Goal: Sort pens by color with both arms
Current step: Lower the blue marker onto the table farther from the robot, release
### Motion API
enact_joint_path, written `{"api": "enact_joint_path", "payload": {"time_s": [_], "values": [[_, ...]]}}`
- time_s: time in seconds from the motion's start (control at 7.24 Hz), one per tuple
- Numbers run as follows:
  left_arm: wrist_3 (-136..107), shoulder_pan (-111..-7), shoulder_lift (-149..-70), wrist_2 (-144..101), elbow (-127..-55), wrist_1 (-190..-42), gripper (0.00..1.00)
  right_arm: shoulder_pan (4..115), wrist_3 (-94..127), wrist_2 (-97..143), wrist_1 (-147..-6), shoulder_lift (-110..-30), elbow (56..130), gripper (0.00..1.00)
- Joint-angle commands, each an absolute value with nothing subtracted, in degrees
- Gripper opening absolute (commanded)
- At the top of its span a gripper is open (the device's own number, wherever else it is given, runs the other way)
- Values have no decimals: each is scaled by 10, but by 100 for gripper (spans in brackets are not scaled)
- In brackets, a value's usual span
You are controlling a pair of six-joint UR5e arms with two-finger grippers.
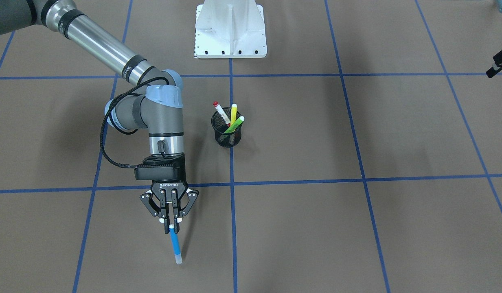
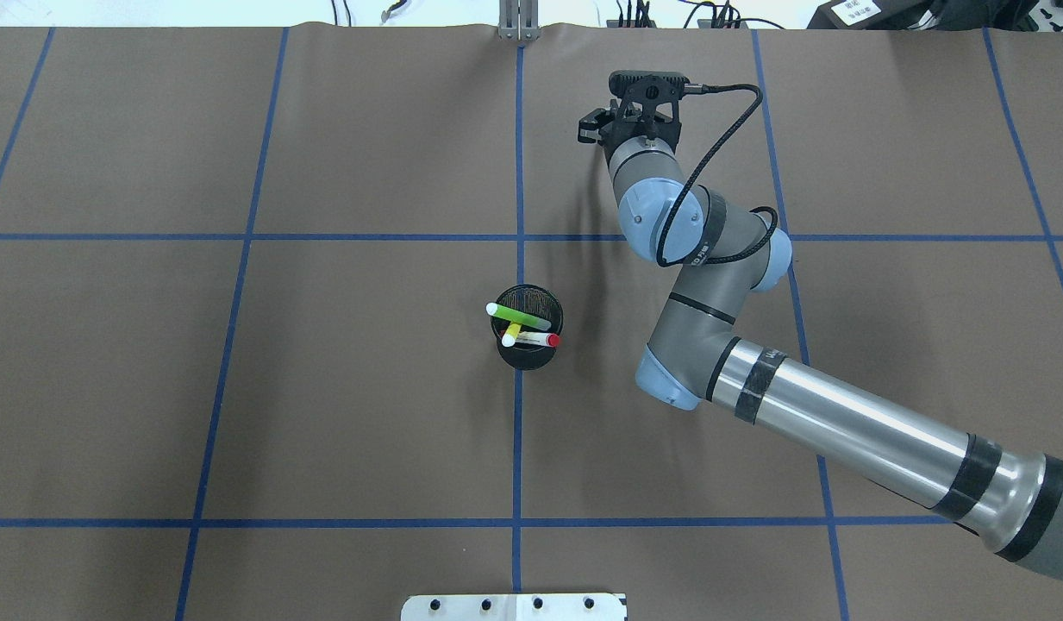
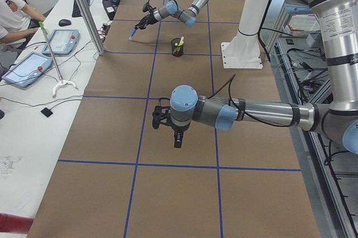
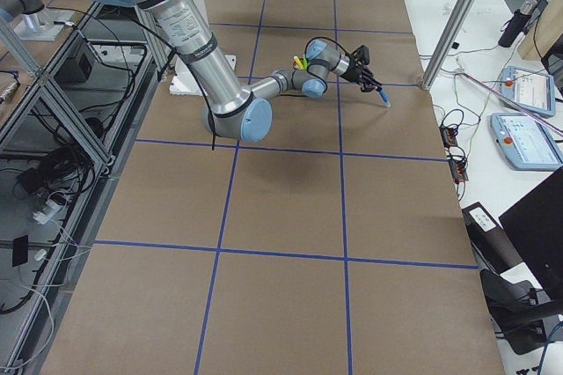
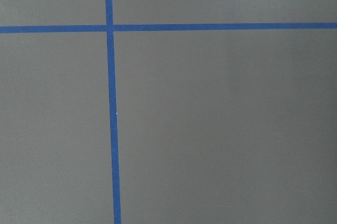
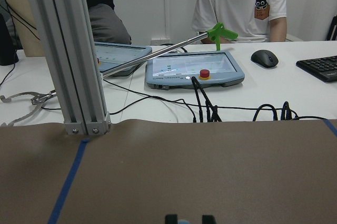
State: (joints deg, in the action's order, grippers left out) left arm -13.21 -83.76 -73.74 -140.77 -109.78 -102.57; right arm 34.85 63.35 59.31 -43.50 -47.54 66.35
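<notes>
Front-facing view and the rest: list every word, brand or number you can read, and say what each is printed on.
"ROBOTIQ": on the black body of the right end effector, which grips the blue pen.
Lettering on the right arm's black band: too blurred to read.
White label at the overhead view's top edge: too small to read.
Pendant screen: unreadable.

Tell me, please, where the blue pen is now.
In the front-facing view's lower left, the blue pen hangs in the right gripper, operator-side of the mesh cup.
</notes>
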Motion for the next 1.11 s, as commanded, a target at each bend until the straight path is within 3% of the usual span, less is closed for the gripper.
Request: {"api": "enact_joint_path", "payload": {"time_s": [0.0, 0.14, 0.28, 0.55, 0.97], "values": [[-133, -838, -737, -1408, -1100, -1026, 100, 337, 634, 587, -429, -475, 663, 36], [-133, -838, -737, -1408, -1102, -1026, 100, 329, 633, 585, -430, -475, 664, 56], [-133, -838, -737, -1408, -1102, -1026, 100, 325, 633, 584, -431, -475, 666, 60], [-134, -838, -740, -1408, -1101, -1025, 100, 323, 633, 591, -432, -485, 706, 97], [-260, -821, -807, -1407, -1106, -1024, 100, 374, 666, 781, -465, -588, 854, 99]]}}
